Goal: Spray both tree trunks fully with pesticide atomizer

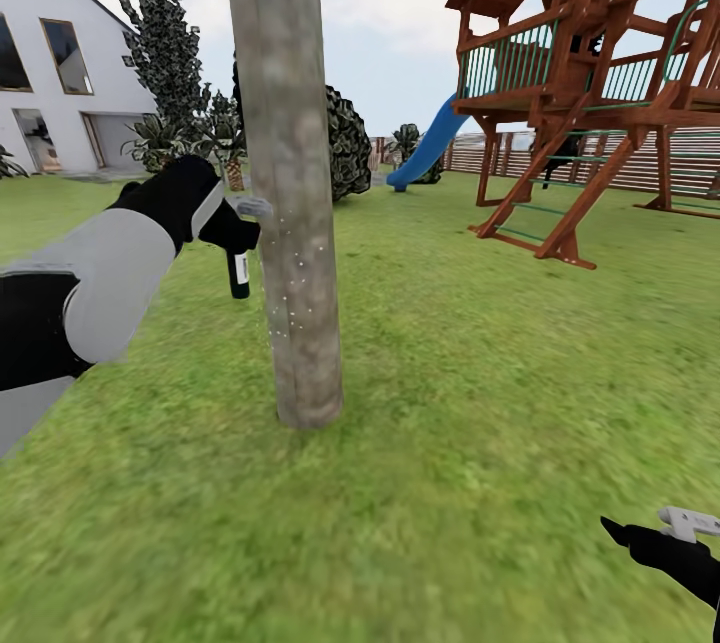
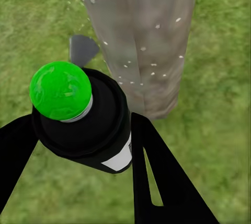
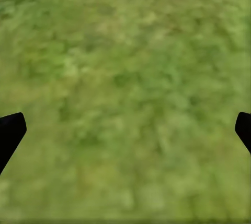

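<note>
The jaws of my left gripper (image 2: 78,145) are clamped on the pesticide atomizer (image 1: 237,258), one black finger on either side of its dark body, and I have it raised off the grass with its pale trigger head turned toward the tree trunk (image 1: 285,173) just beside it. I hold it that close and side-on because I judge the spray has to land on the bark itself; white flecks dot the trunk at about the bottle's height and a little below it, which I take for droplets, and they are sparse, so I judge the coverage far from complete. From the left wrist camera the bottle's green end sits nearest the lens, the white label at its side, and the trunk's flared base meets the lawn beyond. My right gripper (image 3: 125,130) hangs low over the floor (image 1: 450,443) with its jaws spread wide and nothing between them, kept well away from the trunk so it stays out of the spray, as I see it. The garden around me is open blurry grass, with a white house (image 1: 60,73) off to the left, a wooden play tower (image 1: 590,93) with a blue slide (image 1: 430,143) to the right, and a slatted fence (image 1: 690,163) behind it.
</note>
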{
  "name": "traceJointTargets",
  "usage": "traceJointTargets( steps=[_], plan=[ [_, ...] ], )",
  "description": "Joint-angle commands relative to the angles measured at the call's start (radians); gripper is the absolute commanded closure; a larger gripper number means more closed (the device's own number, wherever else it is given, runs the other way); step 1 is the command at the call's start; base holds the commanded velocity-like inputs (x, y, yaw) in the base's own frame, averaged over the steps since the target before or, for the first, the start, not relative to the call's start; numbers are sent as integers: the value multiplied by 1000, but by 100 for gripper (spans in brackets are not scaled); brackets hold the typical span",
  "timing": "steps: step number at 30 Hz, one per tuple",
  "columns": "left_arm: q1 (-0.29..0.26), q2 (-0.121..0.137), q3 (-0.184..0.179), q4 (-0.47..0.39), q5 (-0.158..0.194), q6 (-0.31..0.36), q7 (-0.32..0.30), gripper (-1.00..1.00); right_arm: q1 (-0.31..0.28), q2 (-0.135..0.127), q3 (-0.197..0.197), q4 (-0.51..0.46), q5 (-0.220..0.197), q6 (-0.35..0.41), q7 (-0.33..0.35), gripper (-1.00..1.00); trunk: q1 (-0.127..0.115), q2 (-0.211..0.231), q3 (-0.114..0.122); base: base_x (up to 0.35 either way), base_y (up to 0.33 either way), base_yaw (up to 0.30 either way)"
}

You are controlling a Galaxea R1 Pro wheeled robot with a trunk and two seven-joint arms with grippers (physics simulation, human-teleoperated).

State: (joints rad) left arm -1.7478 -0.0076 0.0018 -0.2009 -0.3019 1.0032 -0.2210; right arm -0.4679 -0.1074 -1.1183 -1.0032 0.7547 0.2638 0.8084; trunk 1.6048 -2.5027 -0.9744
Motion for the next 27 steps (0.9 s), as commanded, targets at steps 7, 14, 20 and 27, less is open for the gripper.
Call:
traceJointTargets(
  steps=[7,14,20,27],
  plan=[
    [-13,-3,-1,59,-2,-1,0,100,0,0,0,0,0,0,0,-100,0,0,0,0,0,0],
    [-9,-3,-3,129,-2,-6,0,100,0,0,0,0,0,0,0,-100,0,0,0,0,0,0],
    [27,-1,-3,178,-4,-16,2,100,0,0,0,0,0,0,1,-100,0,0,0,0,0,0],
    [172,0,-2,178,-8,-111,6,100,0,0,0,0,0,0,1,-100,0,0,0,0,0,0]
  ],
)
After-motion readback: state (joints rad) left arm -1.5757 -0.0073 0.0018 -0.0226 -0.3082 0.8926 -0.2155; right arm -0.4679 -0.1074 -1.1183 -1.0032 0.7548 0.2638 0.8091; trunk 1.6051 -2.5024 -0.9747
